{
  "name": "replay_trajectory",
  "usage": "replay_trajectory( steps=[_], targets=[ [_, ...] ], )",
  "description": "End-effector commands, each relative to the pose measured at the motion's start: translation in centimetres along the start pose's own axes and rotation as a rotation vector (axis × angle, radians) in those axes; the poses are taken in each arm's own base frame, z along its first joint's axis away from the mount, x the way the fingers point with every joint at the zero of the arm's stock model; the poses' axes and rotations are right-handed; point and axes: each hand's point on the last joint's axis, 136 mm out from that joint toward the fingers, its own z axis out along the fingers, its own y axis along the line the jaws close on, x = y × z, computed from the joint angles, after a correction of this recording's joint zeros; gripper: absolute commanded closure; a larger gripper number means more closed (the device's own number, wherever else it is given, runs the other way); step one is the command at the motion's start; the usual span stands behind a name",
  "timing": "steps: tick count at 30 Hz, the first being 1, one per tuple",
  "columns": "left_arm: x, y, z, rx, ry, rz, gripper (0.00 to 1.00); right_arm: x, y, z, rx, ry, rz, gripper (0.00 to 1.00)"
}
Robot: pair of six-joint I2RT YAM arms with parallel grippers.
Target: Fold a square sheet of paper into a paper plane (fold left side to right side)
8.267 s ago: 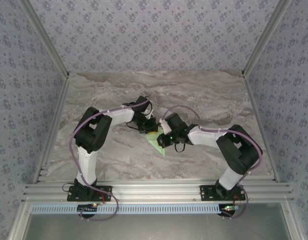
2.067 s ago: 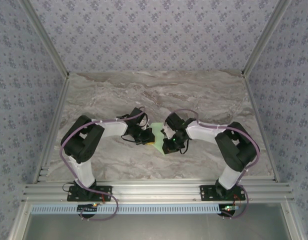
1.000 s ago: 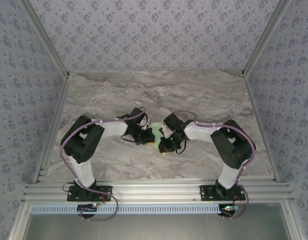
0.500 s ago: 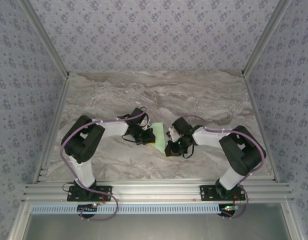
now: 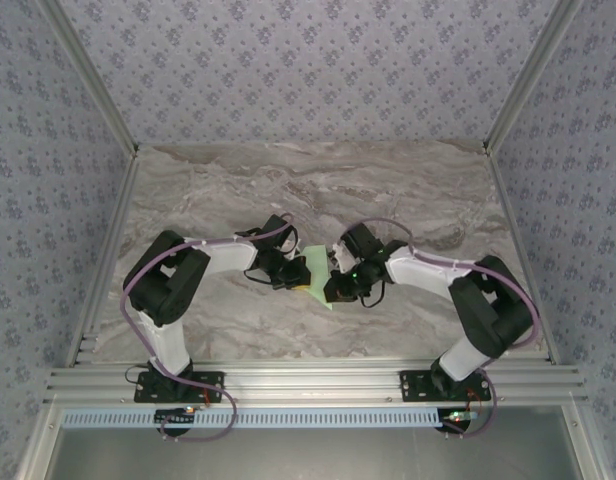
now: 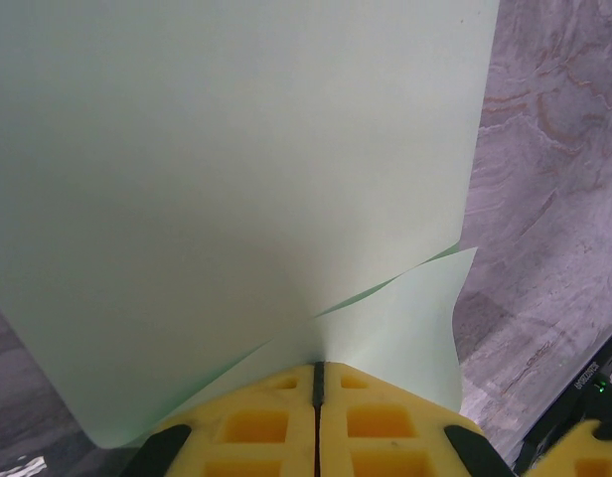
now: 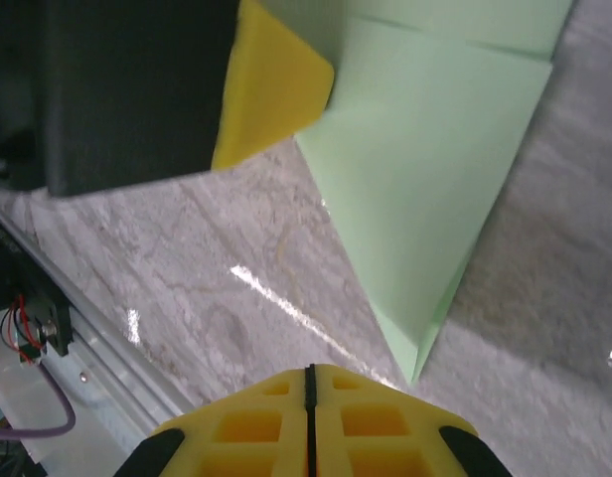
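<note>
The pale green sheet of paper (image 5: 317, 262) lies between the two arms, folded into a shape with a sharp tip (image 7: 417, 370) pointing to the near edge. My left gripper (image 5: 299, 277) is shut on the paper's left edge, and one flap (image 6: 236, 169) rises and curls up from the closed yellow jaws (image 6: 319, 370). A lower layer (image 6: 415, 328) lies flat beneath it. My right gripper (image 7: 309, 373) is shut and holds nothing; it hovers just off the paper's tip, over the table. The left gripper's yellow finger (image 7: 271, 94) touches the paper's left edge.
The marble tabletop (image 5: 408, 190) spreads open behind and to both sides of the arms. An aluminium rail (image 5: 308, 380) runs along the near edge, close to the right gripper. Patterned walls enclose the other three sides.
The right gripper swung out to the right of the paper and has come back to its near tip. The left gripper keeps its hold and has moved a little toward the near edge.
</note>
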Motion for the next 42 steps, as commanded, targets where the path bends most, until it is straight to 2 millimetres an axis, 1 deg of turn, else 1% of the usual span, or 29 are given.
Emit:
replay_trajectory(
  steps=[1,4,5,9,11,12,15,18,25,30,37,42],
  targets=[
    [0.8,3.4,0.8,-0.135,0.023,-0.042,0.94,-0.6,-1.2,1.3,0.049,0.013,0.044,0.91],
    [0.7,2.8,0.6,-0.119,0.014,-0.036,0.94,0.0,-2.7,2.1,0.102,0.042,0.079,0.92],
    [0.6,2.6,0.4,-0.114,0.009,-0.034,0.93,0.5,-3.5,2.3,0.128,0.057,0.093,0.92],
    [0.1,0.9,-0.7,-0.070,-0.024,-0.009,0.92,1.9,-5.2,2.7,0.188,0.092,0.123,0.96],
    [0.1,-0.2,-1.2,-0.041,-0.034,0.007,0.93,2.6,-5.8,2.9,0.205,0.108,0.131,0.99],
    [0.4,-1.0,-1.3,-0.019,-0.032,0.025,1.00,2.8,-6.2,2.9,0.214,0.112,0.137,1.00],
    [1.0,-3.1,-1.7,0.038,-0.027,0.064,1.00,3.3,-6.8,3.0,0.236,0.125,0.144,1.00],
    [1.8,-4.3,-1.6,0.057,-0.015,0.080,1.00,3.4,-6.9,3.2,0.239,0.131,0.142,1.00],
    [3.2,-4.0,0.3,0.043,0.026,0.064,1.00,3.1,-6.7,3.2,0.235,0.127,0.141,1.00],
    [3.4,-3.9,1.3,0.041,0.036,0.060,1.00,3.2,-6.8,3.2,0.237,0.132,0.140,1.00],
    [3.4,-1.9,2.3,-0.022,0.038,0.037,1.00,3.4,-6.6,3.3,0.245,0.142,0.133,1.00],
    [3.4,-0.1,2.7,-0.095,0.030,0.030,1.00,3.5,-6.8,3.3,0.268,0.154,0.127,1.00]
  ],
)
